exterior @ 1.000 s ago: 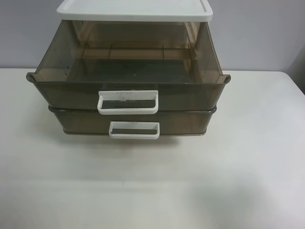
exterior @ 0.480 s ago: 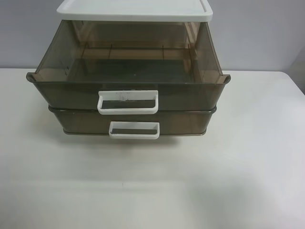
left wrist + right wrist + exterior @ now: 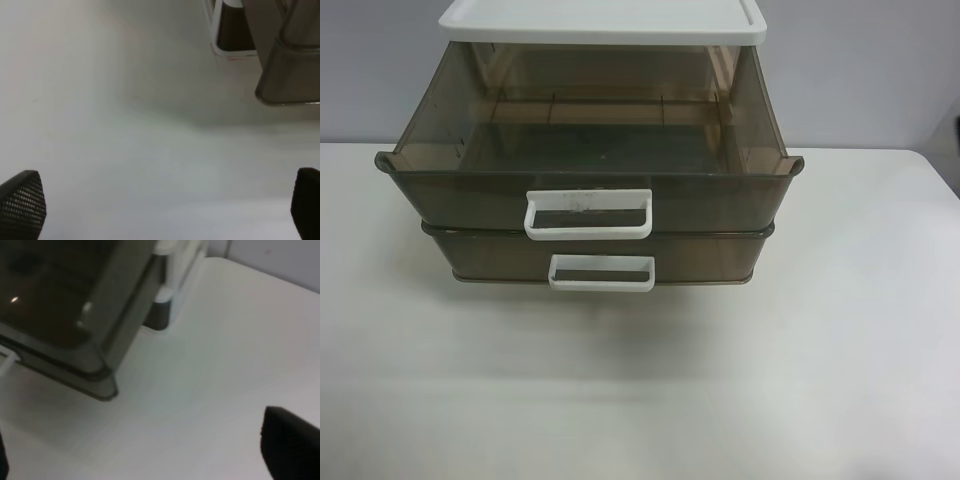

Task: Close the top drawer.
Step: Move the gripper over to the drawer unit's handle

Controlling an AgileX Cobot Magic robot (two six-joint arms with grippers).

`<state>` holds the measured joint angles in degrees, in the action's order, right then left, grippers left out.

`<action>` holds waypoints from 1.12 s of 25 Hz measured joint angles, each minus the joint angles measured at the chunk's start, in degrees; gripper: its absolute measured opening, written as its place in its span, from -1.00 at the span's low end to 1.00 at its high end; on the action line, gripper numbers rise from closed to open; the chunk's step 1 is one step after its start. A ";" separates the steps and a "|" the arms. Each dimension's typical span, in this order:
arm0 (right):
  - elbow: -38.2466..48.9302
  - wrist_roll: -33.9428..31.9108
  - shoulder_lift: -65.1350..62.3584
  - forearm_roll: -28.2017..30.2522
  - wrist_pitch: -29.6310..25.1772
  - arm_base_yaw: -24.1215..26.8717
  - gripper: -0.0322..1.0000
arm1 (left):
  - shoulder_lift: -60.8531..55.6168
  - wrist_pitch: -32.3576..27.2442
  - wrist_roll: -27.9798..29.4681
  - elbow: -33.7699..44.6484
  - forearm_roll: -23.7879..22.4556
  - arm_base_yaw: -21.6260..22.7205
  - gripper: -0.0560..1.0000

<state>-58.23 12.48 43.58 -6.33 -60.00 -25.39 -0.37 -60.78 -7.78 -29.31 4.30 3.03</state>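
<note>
Left gripper (image 3: 165,205) has its fingers spread wide with nothing between them, over the bare table (image 3: 125,125); the right gripper (image 3: 145,450) is likewise spread and empty. Both are clear of the drawer unit (image 3: 75,340), a front corner of which shows in each wrist view. The top drawer (image 3: 460,195) is translucent smoky-brown plastic and carries a white loop handle (image 3: 588,194) with small dark scuffs on its upper bar. It is pulled well out from under the white lid (image 3: 600,22), and its front wall overhangs the lower drawer (image 3: 710,258). The drawer's front wall, its long axis, runs across the exterior high view. The handle faces the camera, and the sliding axis runs back toward the wall. Open tabletop lies in front of both handles and on either side of the unit.
</note>
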 joint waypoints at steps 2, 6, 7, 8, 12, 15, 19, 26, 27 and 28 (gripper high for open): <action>-3.44 -0.12 5.58 2.35 0.00 -6.97 0.99 | 0.00 0.00 0.00 0.00 0.00 0.00 0.99; -10.69 -2.95 16.63 8.67 -0.44 -20.78 0.99 | 0.00 0.00 0.00 0.00 0.00 0.00 0.99; -12.28 -3.41 18.93 9.60 -0.66 -23.33 0.99 | 0.00 0.00 0.00 0.00 0.00 0.00 0.99; -14.40 -4.05 21.99 10.23 -1.15 -26.58 0.99 | 0.00 0.00 0.00 0.00 0.00 0.00 0.99; -19.87 -4.99 30.21 10.82 -2.68 -35.44 0.99 | 0.00 0.00 0.00 0.00 0.00 0.00 0.99; -22.69 -5.68 35.62 10.82 -3.15 -41.47 0.99 | 0.00 0.00 0.00 0.00 0.00 0.00 0.99; -23.83 -6.97 41.10 10.82 -3.39 -47.01 0.99 | 0.00 0.00 0.00 0.00 0.00 0.00 0.99; -23.98 -10.45 49.36 12.20 -5.00 -50.22 0.99 | 0.00 0.00 0.00 0.00 0.00 0.00 0.99; -23.98 -10.45 49.36 12.20 -5.00 -50.22 0.99 | 0.00 0.00 0.00 0.00 0.00 0.00 0.99; -23.98 -10.78 50.32 13.12 -5.13 -50.22 0.99 | 0.00 0.00 0.00 0.00 0.00 0.00 0.99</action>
<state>-82.21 1.69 93.90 6.79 -65.13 -75.60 -0.37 -60.78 -7.78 -29.31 4.30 3.03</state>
